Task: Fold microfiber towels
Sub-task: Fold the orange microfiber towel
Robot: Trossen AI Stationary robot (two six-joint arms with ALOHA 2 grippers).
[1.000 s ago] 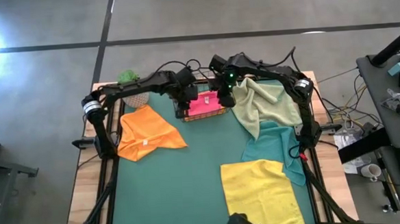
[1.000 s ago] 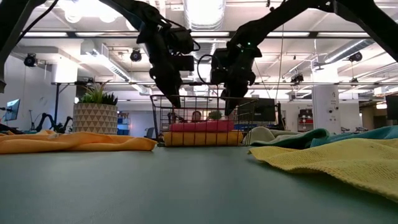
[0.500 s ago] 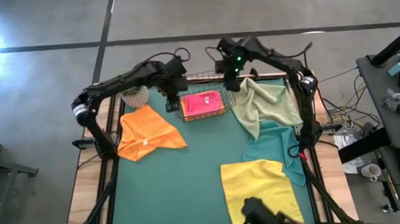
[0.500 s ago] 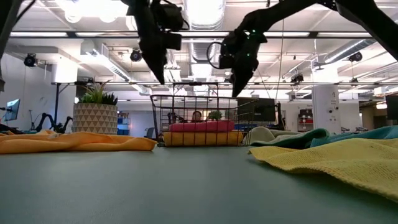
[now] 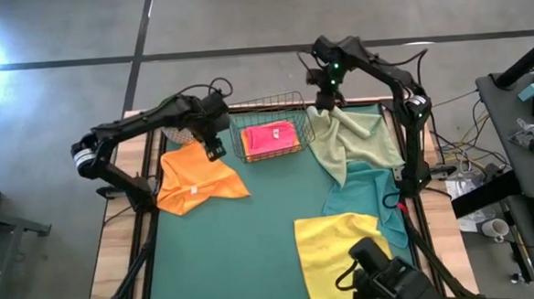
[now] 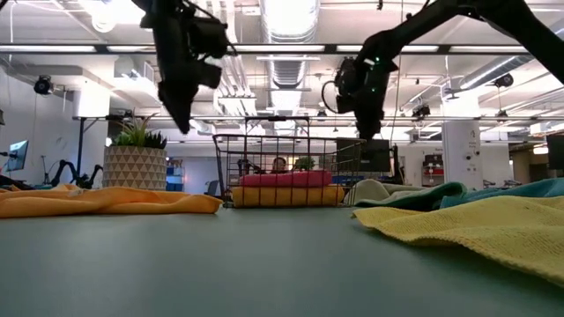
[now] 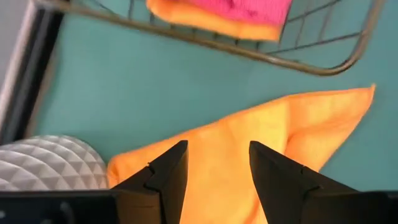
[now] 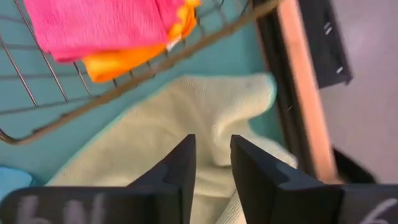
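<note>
Table mat (image 5: 262,223): teal-green. Loose towels: orange towel (image 5: 195,176), pale sage towel (image 5: 363,140), teal towel (image 5: 365,192), yellow towel (image 5: 336,247). In the dark wire basket (image 5: 269,102): pink towel (image 5: 271,135) over a second orange towel (image 6: 282,195). Planter (image 6: 134,167): white, triangle-patterned.

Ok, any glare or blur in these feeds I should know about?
High view: bright glare washes the floor at the upper left, the table mat evenly lit. Low view: ceiling lights blow out, both arms are dark silhouettes. Left wrist view: the basket rim is smeared. Right wrist view: the pale green towel looks soft.
</note>
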